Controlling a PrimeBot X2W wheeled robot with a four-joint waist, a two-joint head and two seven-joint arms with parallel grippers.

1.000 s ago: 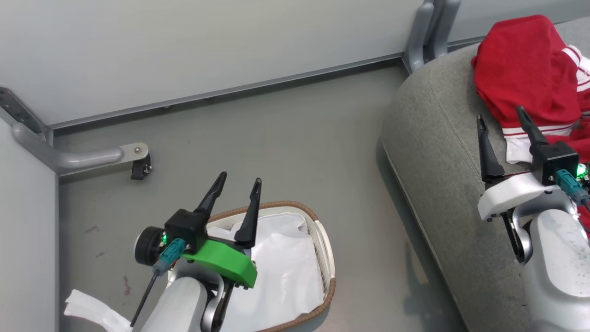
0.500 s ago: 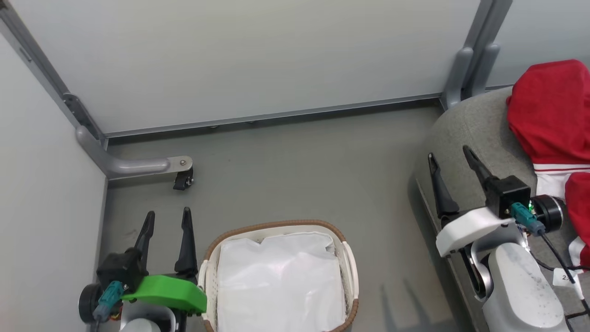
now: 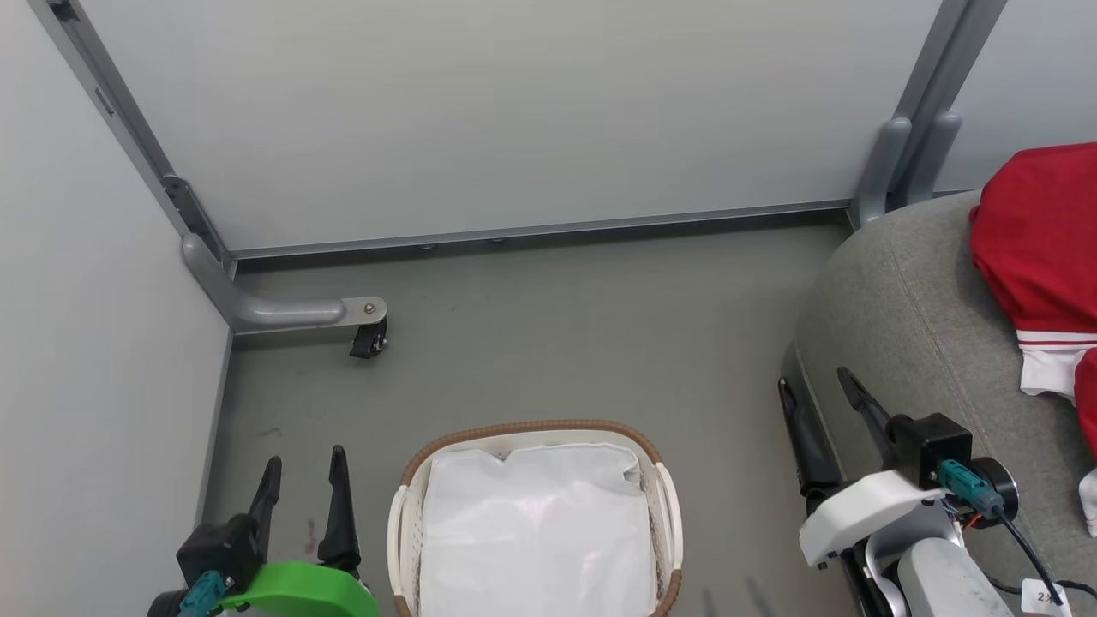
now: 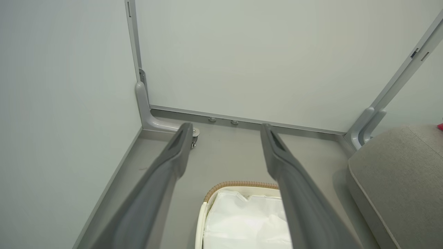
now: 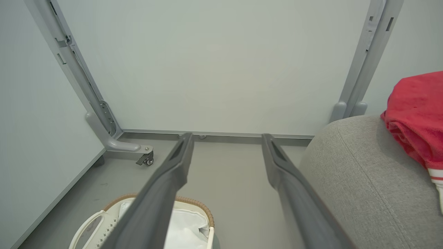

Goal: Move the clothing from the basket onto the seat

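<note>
The red clothing (image 3: 1041,231) with its white cuff lies on the grey seat (image 3: 908,326) at the right. The basket (image 3: 531,426) stands on the floor at bottom centre, and inside it shows a white liner sheet (image 3: 536,531). My left gripper (image 3: 305,458) is open and empty, left of the basket. My right gripper (image 3: 814,380) is open and empty at the seat's left edge, well apart from the clothing. In the left wrist view my left gripper (image 4: 225,127) is beside the basket (image 4: 238,184). The right wrist view has my right gripper (image 5: 226,135), the seat (image 5: 363,173) and the clothing (image 5: 415,110).
Pale partition walls close off the back and left. A grey bracket foot with a black caster (image 3: 368,338) juts out at the left corner, and a grey post (image 3: 908,163) stands behind the seat. Grey floor (image 3: 583,326) lies between basket and seat.
The head view has shifted. Against the basket, my left gripper went from above it to its left side. My right gripper drew back from beside the clothing to the seat's edge.
</note>
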